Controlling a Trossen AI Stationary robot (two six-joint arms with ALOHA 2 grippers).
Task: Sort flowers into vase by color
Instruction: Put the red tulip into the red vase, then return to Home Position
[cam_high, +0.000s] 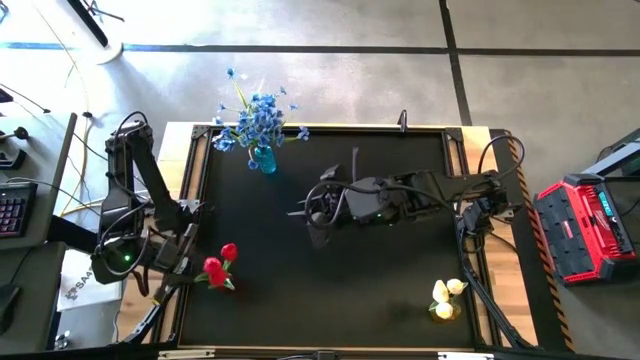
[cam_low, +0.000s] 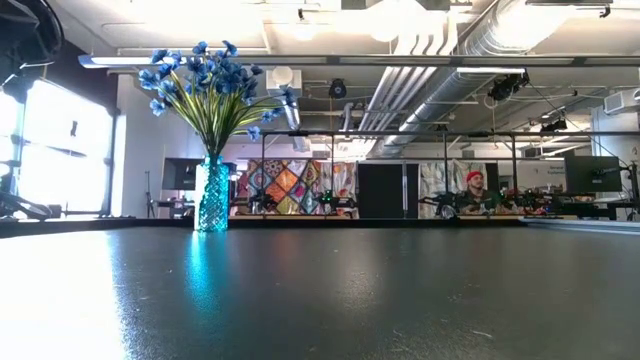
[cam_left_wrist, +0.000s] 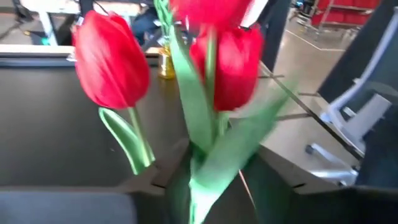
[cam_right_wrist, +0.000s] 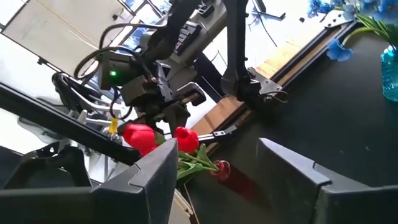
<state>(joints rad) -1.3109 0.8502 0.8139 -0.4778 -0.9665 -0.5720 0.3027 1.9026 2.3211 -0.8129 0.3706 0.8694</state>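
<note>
The left gripper (cam_high: 190, 268) sits at the red tulips (cam_high: 218, 266) by the table's (cam_high: 330, 300) left edge; whether its fingers clasp the stems, I cannot tell. The right gripper (cam_high: 308, 213) hangs mid-table, fingers (cam_right_wrist: 292, 174) spread and empty; blue sprays (cam_high: 258, 118) stand in a vase (cam_high: 265, 160).

Tall faceted teal glass vase (cam_low: 211, 197): glossy, see-thru. Black table top (cam_low: 400, 290) smooth w/ slight sheen; light wood edge strip (cam_high: 480, 290). Red tulips (cam_left_wrist: 112, 62) look like matt fabric.
</note>
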